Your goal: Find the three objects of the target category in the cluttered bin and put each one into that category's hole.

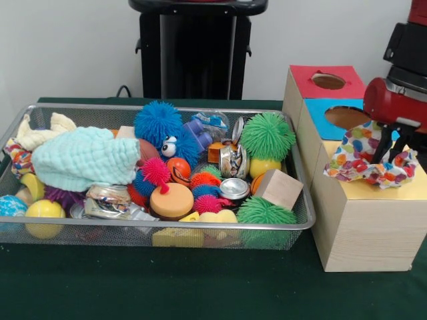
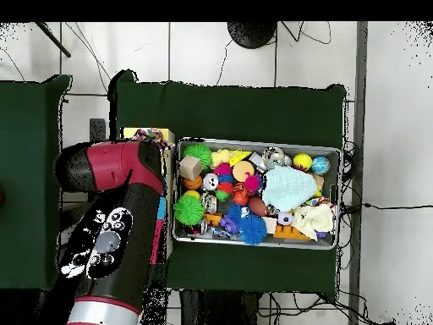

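The arm [image 1: 399, 100] has a spotted cloth [image 1: 367, 159] bunched at its jaws over the yellow box [image 1: 373, 220]; whether they are open or closed on the cloth cannot be told.

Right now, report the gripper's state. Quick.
Gripper: over the yellow-topped box, with the multicoloured spotted cloth bunched at it; whether it is open or closed on the cloth cannot be told.

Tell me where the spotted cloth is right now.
In the front view the spotted cloth is at the right, over the yellow box top, under the red arm. It is outside the wire bin.
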You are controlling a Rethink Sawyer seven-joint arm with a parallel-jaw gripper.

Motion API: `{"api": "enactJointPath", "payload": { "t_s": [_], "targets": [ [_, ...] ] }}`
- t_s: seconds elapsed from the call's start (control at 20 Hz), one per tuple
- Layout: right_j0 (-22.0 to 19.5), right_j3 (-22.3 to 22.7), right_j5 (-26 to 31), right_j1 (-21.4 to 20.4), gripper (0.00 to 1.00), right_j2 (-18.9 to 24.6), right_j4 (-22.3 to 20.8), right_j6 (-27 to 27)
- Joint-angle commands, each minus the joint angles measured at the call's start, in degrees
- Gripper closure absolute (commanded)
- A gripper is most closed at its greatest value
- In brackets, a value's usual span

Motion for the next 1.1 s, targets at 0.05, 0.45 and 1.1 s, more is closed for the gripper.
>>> {"api": "enactJointPath", "payload": {
  "t_s": [0.05, 0.45, 1.1],
  "targets": [
    [-3.23, 7.4, 3.87, 1.66, 1.0, 5.48, -1.88, 4.39],
    [-6.47, 11.1, 1.79, 2.62, 1.0, 11.33, -0.16, 3.51],
    [-12.44, 16.37, -1.77, 2.95, 1.0, 21.95, 1.66, 2.14]
  ]
}}
